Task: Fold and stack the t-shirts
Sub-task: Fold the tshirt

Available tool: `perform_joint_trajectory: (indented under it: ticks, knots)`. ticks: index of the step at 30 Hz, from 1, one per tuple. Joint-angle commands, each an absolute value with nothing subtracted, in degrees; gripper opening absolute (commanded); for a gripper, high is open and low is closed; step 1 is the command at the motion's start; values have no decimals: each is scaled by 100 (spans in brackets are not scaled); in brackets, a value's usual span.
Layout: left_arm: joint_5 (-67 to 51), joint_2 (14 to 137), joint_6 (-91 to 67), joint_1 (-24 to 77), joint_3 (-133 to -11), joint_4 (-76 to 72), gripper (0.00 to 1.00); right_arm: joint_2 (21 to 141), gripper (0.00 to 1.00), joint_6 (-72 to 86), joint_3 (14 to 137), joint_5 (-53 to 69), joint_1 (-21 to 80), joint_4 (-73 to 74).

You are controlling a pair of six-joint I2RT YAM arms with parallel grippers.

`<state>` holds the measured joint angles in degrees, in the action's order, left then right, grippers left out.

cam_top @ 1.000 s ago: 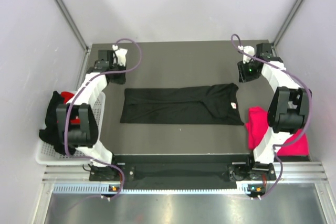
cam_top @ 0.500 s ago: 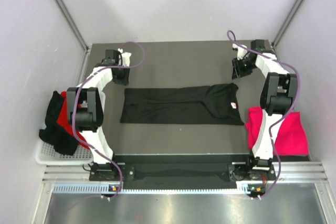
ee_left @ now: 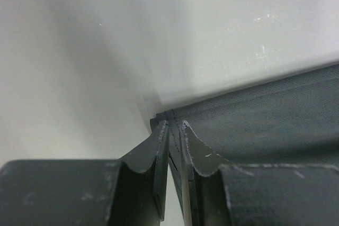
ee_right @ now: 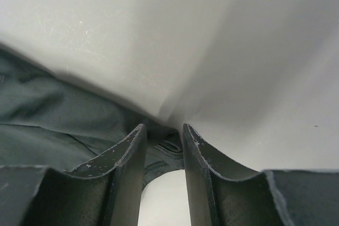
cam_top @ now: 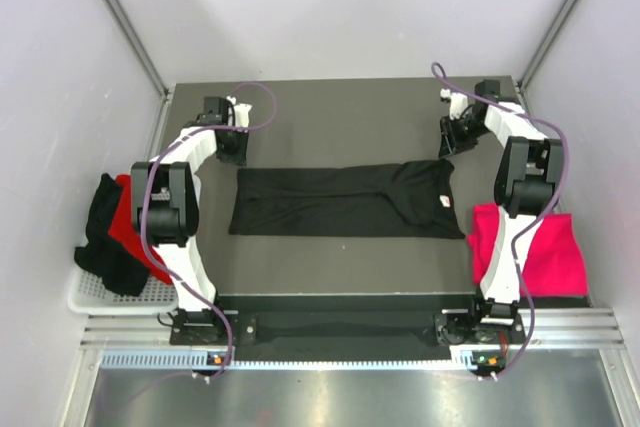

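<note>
At the middle of the dark grey table [cam_top: 330, 117]: a long black cloth t-shirt [cam_top: 340, 202], folded lengthwise into a flat band, small white tag [cam_top: 441, 201] near its right end. Far left corner not yet held by the left gripper [ee_left: 175, 124], fingers nearly together over the hem. Far right corner not yet held by the right gripper [ee_right: 163, 128], fingers part open close to the cloth. Probably light, limp, prone to sagging; best held by both corners together. At the right edge, a bright pink cloth tee [cam_top: 555, 257].

Dark table [cam_top: 330, 112]: black t-shirt [cam_top: 330, 202] flat mid-table, pink t-shirt [cam_top: 555, 257] at right edge
</note>
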<state>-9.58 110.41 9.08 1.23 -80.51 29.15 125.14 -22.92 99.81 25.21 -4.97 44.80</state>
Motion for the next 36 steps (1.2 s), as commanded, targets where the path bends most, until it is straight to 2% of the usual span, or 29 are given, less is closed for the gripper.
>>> perform_joint_trajectory:
  ticks: [1, 10, 14, 17, 36]
  knots:
    - [-993, 10933, 905, 123, -8156, 2891, 18, 12471, 34, -2320, 10098, 2680, -448, 4588]
    - [-861, 11293, 958, 123, -8341, 2988, 18, 12787, 29, -2294, 10292, 2777, -448, 4877]
    - [-844, 11399, 984, 123, -8306, 2988, 18, 12893, 12, -2268, 10354, 2900, -475, 4931]
    - [-835, 11426, 1011, 123, -8297, 3006, 18, 12815, 7, -2163, 10223, 2743, -510, 4782]
    - [-773, 11531, 1011, 123, -8279, 2962, 18, 12516, 6, -1969, 10011, 2206, -747, 4509]
